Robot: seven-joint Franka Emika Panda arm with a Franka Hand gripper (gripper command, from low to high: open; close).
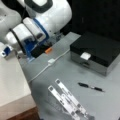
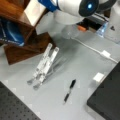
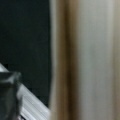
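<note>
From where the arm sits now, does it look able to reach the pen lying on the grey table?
Probably yes. The pen lies alone on the open table, apart from the folded metal stand and the black box, with nothing over it. The gripper shows only at the left edge of one front view.

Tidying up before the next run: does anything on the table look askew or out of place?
Nothing is spilled or broken. The pen lies loose at an angle on the grey table, beside the folding metal stand, and a white cable trails across the surface. The gripper shows only at the left edge of one front view.
</note>
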